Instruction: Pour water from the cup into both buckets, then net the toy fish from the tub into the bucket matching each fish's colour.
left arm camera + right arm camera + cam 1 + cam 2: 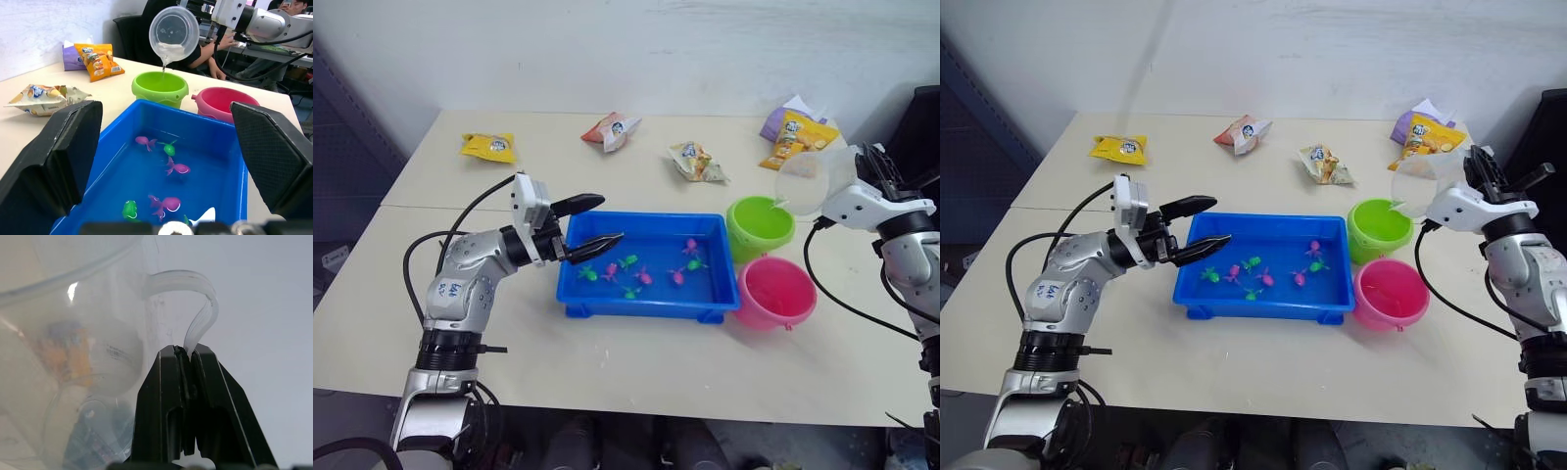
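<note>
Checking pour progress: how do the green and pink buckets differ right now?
The green bucket sits under the tilted cup, taking a thin stream; the pink bucket gets none. Green stands farther from the robot, pink nearer. Both are upright beside the tub.

We seem to be in a robotics lab or office workroom rather than a home. We work at a plain cream-coloured rectangular table (724,382) made of two tops pushed together, set against a bare white wall (636,44). At twelve o'clock across the table lie crinkled foil snack packets (489,147), scattered like test props. In the left wrist view, at about one o'clock beyond the table, we see a black office chair (128,32) and a seated person in a dark top (208,51) at another desk with cables.
</note>
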### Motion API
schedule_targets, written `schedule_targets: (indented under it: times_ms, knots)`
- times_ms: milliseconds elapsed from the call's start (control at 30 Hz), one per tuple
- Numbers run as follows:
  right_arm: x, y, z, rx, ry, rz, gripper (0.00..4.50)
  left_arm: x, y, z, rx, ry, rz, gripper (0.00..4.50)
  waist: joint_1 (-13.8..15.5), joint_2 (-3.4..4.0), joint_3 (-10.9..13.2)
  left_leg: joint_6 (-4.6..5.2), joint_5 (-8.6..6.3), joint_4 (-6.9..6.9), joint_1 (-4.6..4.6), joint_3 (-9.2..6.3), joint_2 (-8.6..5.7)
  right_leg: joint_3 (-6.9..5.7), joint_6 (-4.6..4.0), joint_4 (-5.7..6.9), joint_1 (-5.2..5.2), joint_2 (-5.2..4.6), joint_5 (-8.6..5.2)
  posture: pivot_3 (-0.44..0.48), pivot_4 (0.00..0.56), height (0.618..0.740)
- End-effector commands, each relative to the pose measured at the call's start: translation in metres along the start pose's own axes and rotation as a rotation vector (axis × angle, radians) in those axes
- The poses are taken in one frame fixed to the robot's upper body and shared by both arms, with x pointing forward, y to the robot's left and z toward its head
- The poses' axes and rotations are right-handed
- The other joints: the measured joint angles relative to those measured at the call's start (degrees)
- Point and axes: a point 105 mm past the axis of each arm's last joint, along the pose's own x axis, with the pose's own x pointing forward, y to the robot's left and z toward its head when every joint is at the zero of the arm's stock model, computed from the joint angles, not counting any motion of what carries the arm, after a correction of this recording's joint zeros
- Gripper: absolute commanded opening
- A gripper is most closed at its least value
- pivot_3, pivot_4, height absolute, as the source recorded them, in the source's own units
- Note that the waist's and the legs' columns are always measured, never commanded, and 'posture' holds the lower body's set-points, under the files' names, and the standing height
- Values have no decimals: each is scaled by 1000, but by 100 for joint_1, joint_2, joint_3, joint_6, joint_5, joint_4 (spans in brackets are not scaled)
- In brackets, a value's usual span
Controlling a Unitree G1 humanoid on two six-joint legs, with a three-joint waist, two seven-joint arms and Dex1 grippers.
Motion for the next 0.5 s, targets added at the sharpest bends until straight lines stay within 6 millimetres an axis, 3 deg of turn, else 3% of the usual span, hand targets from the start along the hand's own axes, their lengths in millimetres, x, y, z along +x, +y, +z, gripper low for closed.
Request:
schedule_targets:
  times_ms: [33, 500]
  knots:
    - [6, -17, -2, -52, -20, -56, 60, 3, -1, 10, 51, -27, -10, 4500, -4, 0, 0, 0, 0, 2, 0, 0, 0, 0, 0, 0, 0, 0, 0, 0, 150, 738]
    - [6, -21, -7, -159, -68, -61, 60, 5, -1, 10, 63, -31, -16, 4500, -16, 0, 0, 0, 0, 2, 0, 1, 0, 1, 0, 3, -1, 1, 0, 0, 150, 738]
